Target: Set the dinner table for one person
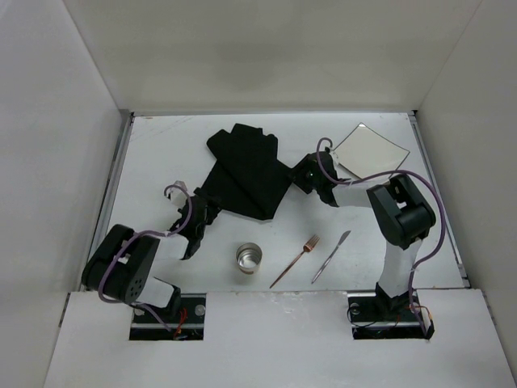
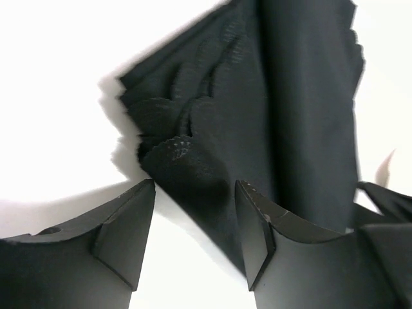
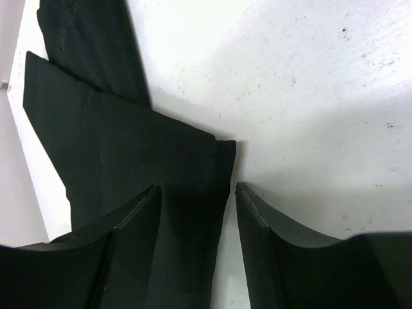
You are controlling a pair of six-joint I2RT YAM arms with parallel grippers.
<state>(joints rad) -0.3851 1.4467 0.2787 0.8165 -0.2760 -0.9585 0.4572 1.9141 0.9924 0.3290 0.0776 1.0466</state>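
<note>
Unfolding of the rumpled black cloth mat on the matte white dinner table seemed underway, left gripper and right gripper parted at its edges, needing pinches next.

arms: black-and-white links | cables: purple loops | pincer fingers: matte black wedges

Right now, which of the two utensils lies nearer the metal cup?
The copper-coloured fork, just right of the cup; the silver knife lies further right.

Overhead above dinner table; wrists close-up
</note>
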